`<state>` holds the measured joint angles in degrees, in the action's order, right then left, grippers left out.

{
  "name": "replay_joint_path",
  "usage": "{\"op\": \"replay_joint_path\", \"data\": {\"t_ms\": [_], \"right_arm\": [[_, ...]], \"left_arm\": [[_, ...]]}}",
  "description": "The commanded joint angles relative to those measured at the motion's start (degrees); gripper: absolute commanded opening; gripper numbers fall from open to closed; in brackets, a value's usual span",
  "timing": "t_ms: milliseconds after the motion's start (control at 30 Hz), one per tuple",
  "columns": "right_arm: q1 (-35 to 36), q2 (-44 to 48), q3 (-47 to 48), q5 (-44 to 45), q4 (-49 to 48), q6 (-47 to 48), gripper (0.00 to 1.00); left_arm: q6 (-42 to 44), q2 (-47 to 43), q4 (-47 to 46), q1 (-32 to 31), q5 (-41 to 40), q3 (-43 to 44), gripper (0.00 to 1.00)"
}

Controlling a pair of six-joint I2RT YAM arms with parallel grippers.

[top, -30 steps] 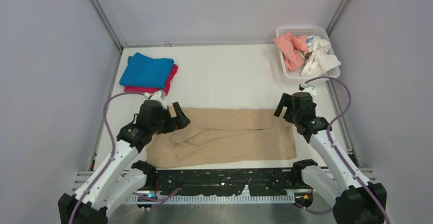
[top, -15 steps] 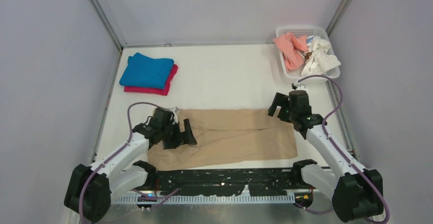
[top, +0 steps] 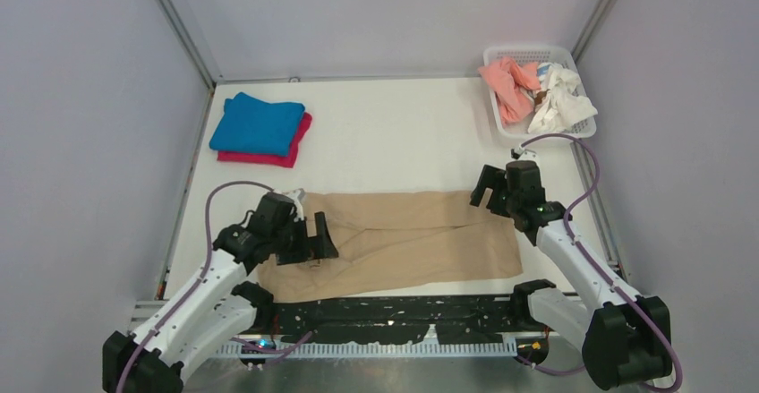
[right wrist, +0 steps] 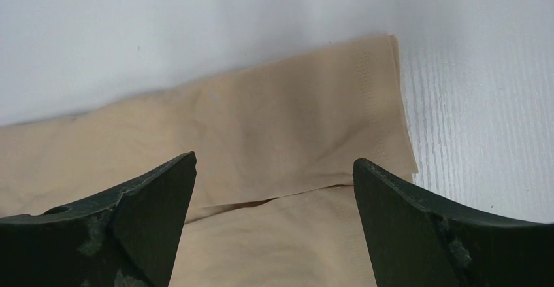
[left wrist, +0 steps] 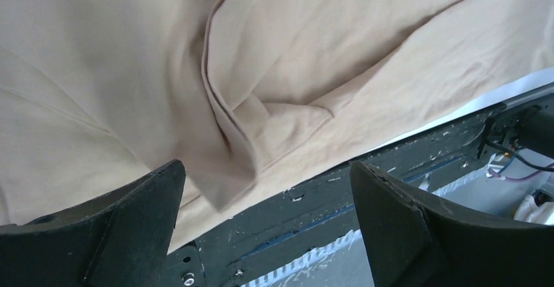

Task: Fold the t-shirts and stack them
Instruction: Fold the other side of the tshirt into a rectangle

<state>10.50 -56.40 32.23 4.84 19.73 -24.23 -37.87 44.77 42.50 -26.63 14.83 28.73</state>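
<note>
Left gripper point(left wrist: 266, 169): jaws spread wide, holding nothing, above the tan shirt point(top: 421, 241), its folded sleeve between them. Right gripper point(right wrist: 274, 163): likewise parted and empty, over the shirt's corner, cloth edge ahead of the right jaw.

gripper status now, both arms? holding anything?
Left gripper: open, holding nothing, over the tan cloth t-shirt.
Right gripper: open, holding nothing, over that shirt's corner.
</note>
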Motion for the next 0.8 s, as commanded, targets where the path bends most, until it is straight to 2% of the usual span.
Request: {"op": "replay_joint_path", "data": {"t_ms": [0,133,167,200,267,367,433,500,633,767], "right_arm": [[0.29,0.46,0.54,1.82,-1.16,0.75,0.95],[0.32,1.18,0.73,1.95,-0.92,0.97,0.95],[0.29,1.46,0.77,2.17,-0.68,1.04,0.95],[0.30,1.60,0.92,2.27,-0.58,1.25,0.95],[0.26,2.09,0.98,2.26,-0.45,1.36,0.95],[0.31,2.53,0.99,1.56,-1.52,0.64,0.95],[0.31,2.00,0.81,-0.87,-3.20,-0.24,0.95],[0.35,0.61,0.76,-3.36,-5.20,-0.93,0.95],[1.27,-4.02,2.11,-7.48,-7.54,-1.62,0.95],[2.04,-6.61,2.86,-7.87,-8.12,-1.73,0.95]], "left_arm": [[1.15,-1.11,4.54,-0.25,-8.56,7.52,1.00],[-2.40,3.69,12.84,-0.18,-29.74,17.48,1.00],[-3.59,4.60,13.39,-0.19,-33.43,19.40,1.00],[-3.57,5.26,11.49,-0.18,-33.17,20.60,0.99],[0.59,6.05,3.22,-0.25,-23.34,20.14,1.00],[0.35,8.27,-13.59,-0.52,3.80,15.82,0.99],[-1.84,11.39,-24.19,-1.76,15.81,11.81,1.00],[-2.42,15.18,-26.28,-4.34,16.44,10.84,1.00],[-2.52,21.21,-23.18,-6.37,9.75,9.92,1.00],[-0.96,20.52,-23.01,-6.37,5.45,11.18,1.00]]}}
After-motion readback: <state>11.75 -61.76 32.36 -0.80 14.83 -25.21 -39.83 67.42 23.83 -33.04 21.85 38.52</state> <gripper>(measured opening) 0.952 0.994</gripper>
